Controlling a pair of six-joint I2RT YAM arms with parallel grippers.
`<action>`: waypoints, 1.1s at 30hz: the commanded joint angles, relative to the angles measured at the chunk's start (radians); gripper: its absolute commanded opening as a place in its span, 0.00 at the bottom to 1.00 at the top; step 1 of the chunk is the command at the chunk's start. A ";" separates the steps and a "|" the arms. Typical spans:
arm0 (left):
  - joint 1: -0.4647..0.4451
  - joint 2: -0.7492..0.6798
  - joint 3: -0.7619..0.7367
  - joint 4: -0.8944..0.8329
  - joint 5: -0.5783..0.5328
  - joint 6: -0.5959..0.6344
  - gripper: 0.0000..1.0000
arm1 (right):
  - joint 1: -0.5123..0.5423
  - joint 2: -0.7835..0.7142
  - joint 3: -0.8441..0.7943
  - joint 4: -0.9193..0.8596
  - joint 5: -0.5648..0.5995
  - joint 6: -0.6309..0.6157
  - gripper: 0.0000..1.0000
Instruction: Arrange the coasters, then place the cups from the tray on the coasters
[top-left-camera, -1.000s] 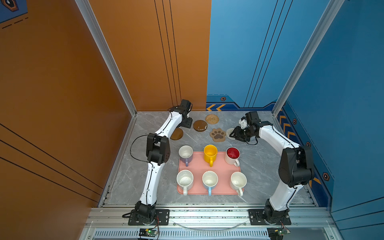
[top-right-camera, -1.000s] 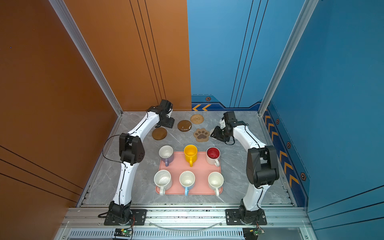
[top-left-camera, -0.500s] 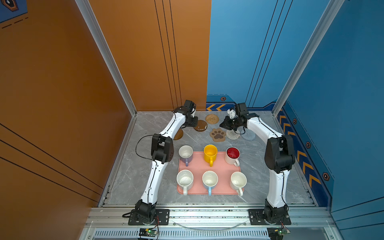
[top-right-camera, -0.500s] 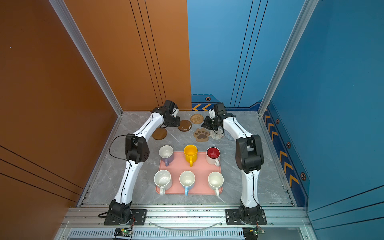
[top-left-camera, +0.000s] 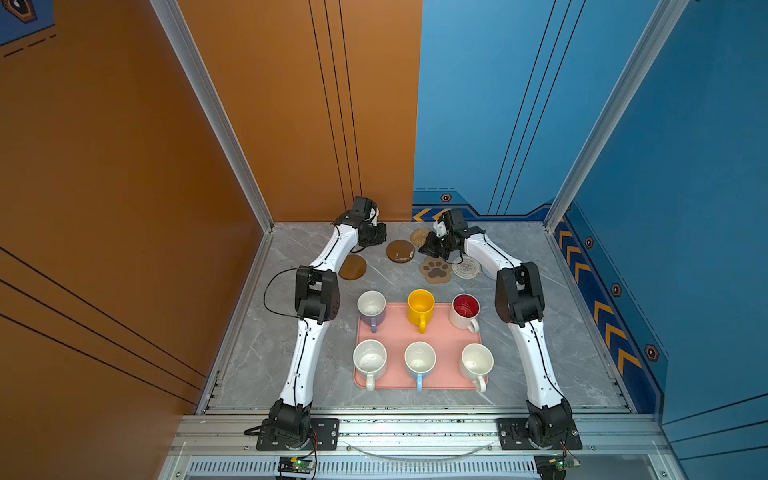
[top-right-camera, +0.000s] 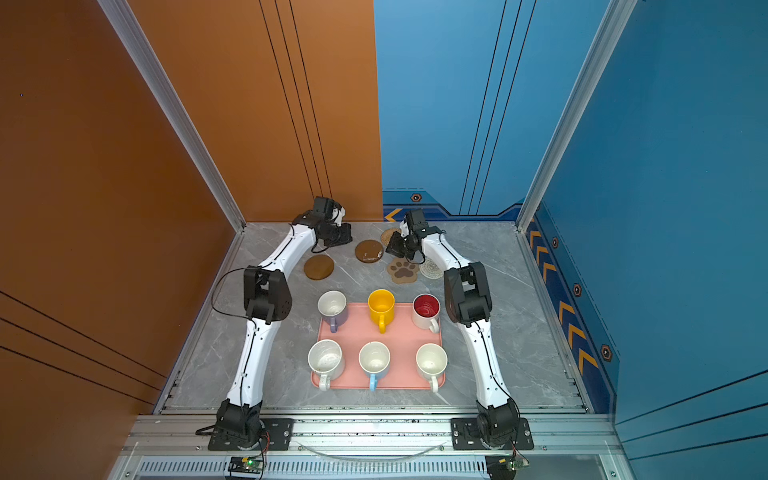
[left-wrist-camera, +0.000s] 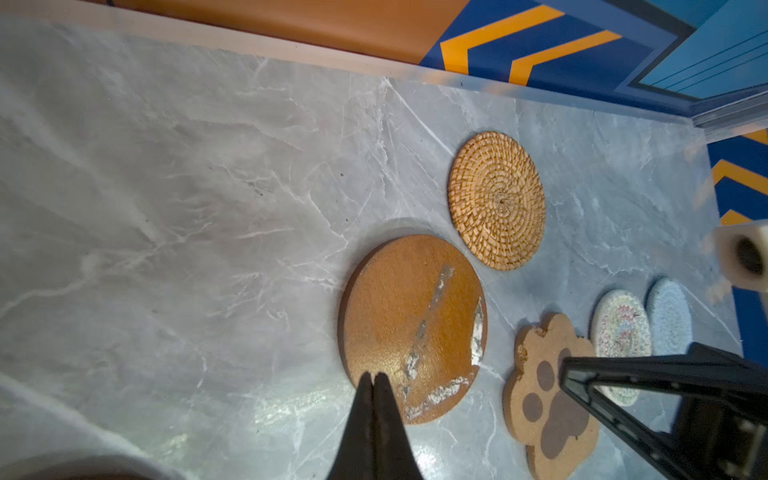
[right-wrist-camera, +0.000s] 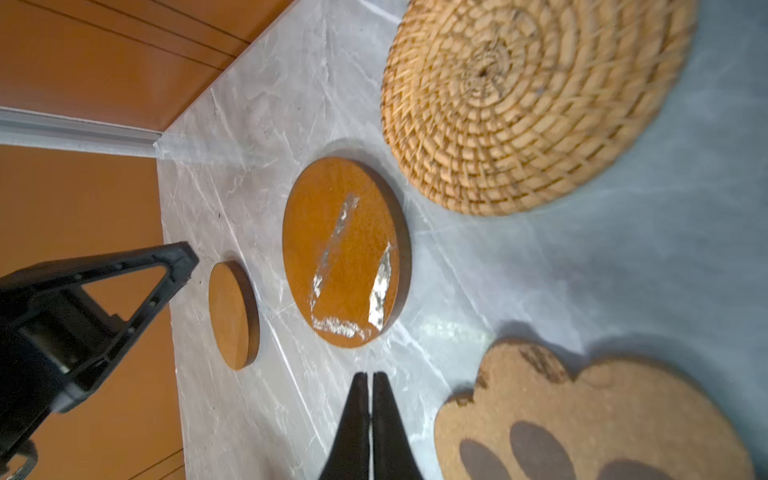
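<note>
Enclosure: left wall (top-left-camera: 104, 187) orange, right wall (top-left-camera: 698, 187) blue. Back wall (top-left-camera: 374, 104) is split, orange half beside blue half, with thin dark vertical lines on both. Aluminium posts (top-left-camera: 208, 108) stand in both back corners. Worktop (top-left-camera: 573, 332) is grey marble-look with white veins and some glare. Navy skirting (top-left-camera: 606, 324) with orange chevrons runs along the blue side. Aluminium rail (top-left-camera: 415, 430) across the front edge. Light even, shadows soft.

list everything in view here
brown disc coasters: 2, brown, far left, apart
rattan coaster: 1, tan, far middle
paw coaster: 1, tan, in front of rattan
white woven coaster: 1, white, right of paw
pale-blue woven coaster: 1, pale blue, right of white
mugs: 6, lilac, yellow, red-inside white, speckled white, light blue, plain white, on tray
tray: 1, pink, near middle
table: 1, grey marble, under all
left pincer, right pincer: 2, black, shut, among far coasters
</note>
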 joint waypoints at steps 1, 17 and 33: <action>0.017 0.050 -0.004 0.070 0.067 -0.055 0.00 | -0.005 0.038 0.045 0.064 0.010 0.077 0.00; 0.050 0.125 -0.004 0.221 0.145 -0.167 0.00 | -0.017 0.159 0.127 0.188 -0.001 0.217 0.00; 0.053 0.171 -0.006 0.243 0.178 -0.193 0.00 | -0.012 0.207 0.166 0.194 -0.030 0.257 0.00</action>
